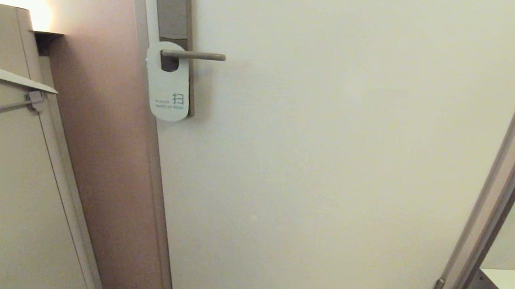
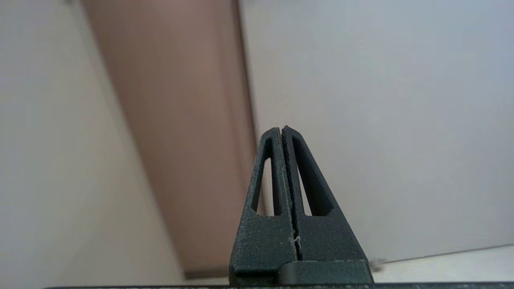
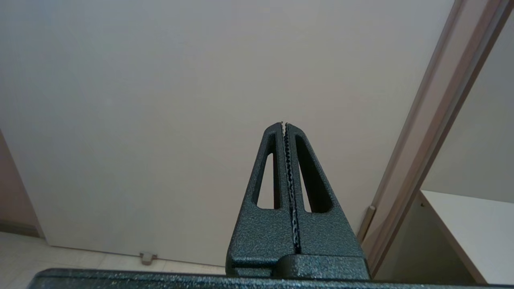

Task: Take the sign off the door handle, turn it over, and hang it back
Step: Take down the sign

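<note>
- While the pale grey-white rounded card sign (image 1: 170,89) hangs on the slim brushed bronze-grey lever door handle (image 1: 195,55), nothing is done yet.
- "MAKE UP ROOM" side faces out.
- Left gripper (image 2: 282,129) pressed together, empty, low near the door.
- Right gripper (image 3: 284,125) likewise closed, empty.
- Left to do: remove, flip, rehang.

A pale door (image 1: 329,168) is seen filling most of the frame. A tall lock plate (image 1: 172,9) is fixed at its upper left, with the door handle (image 1: 200,56) set level across it. The sign (image 1: 170,87) is hung on the handle, pale side outward.
</note>
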Available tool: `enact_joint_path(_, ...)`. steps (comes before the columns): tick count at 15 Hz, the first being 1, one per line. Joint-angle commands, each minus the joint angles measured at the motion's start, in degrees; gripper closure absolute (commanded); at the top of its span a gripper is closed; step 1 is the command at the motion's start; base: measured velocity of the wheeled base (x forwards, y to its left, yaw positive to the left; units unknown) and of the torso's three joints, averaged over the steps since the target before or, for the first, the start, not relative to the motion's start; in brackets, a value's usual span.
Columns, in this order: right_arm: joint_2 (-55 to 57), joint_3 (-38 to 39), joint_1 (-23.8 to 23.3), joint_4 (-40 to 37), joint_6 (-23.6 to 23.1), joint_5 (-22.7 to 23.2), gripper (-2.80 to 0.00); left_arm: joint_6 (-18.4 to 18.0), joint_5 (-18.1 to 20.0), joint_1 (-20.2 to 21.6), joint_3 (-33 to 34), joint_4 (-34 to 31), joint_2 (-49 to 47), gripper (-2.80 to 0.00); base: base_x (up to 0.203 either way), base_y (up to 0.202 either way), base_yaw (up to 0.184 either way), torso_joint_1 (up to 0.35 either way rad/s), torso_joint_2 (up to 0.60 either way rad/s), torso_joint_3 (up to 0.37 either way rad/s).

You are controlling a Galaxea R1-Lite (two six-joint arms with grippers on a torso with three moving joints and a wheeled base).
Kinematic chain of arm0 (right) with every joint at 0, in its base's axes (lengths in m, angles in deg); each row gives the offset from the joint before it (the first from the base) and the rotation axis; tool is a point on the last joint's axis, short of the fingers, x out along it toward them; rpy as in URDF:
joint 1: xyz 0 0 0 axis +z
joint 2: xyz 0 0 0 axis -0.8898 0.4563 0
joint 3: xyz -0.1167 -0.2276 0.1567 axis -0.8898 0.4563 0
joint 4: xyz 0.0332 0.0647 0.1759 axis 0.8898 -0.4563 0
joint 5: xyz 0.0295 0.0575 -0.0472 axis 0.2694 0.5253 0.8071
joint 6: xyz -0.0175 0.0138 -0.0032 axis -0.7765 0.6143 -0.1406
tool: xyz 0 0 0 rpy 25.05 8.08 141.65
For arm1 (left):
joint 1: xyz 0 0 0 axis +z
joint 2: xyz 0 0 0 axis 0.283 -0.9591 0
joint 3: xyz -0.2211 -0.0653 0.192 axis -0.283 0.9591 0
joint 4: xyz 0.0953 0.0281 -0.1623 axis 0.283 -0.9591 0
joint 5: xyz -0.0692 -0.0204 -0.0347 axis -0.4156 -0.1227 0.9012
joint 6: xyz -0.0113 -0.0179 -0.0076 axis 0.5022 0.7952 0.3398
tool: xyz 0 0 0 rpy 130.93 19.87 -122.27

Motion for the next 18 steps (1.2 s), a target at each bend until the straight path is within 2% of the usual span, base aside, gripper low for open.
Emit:
enact_joint_path(1, 0.1, 0.0, 0.0, 0.0, 0.0, 0.0, 0.0, 1.1, 1.1, 0.0, -3.4, 0.0, -4.8, 0.0, 0.0, 0.0, 0.0, 0.0, 0.0, 0.0)
enact_joint_path(5, 0.1, 0.0, 0.1, 0.0, 0.0, 0.0, 0.0, 6.8, 1.9, -2.1, -13.3, 1.7, -21.0, 0.0, 0.0, 0.0, 0.0, 0.0, 0.0, 0.0)
enact_joint_path(9, 0.1, 0.0, 0.1, 0.0, 0.0, 0.0, 0.0, 11.2, 1.9, -2.7, -20.7, 9.6, -40.0, 0.0, 0.0, 0.0, 0.0, 0.0, 0.0, 0.0)
enact_joint_path(11, 0.1, 0.0, 0.1, 0.0, 0.0, 0.0, 0.0, 12.4, 2.0, -2.1, -24.8, 13.2, -49.3, 0.0, 0.0, 0.0, 0.0, 0.0, 0.0, 0.0)
enact_joint_path(14, 0.1, 0.0, 0.0, 0.0, 0.0, 0.0, 0.0, 13.2, 2.4, 1.0, -30.7, 17.9, -61.6, 0.0, 0.0, 0.0, 0.0, 0.0, 0.0, 0.0)
enact_joint_path(18, 0.1, 0.0, 0.0, 0.0, 0.0, 0.0, 0.0, 13.6, 4.9, 3.2, -37.8, 22.0, -73.5, 0.0, 0.0, 0.0, 0.0, 0.0, 0.0, 0.0)
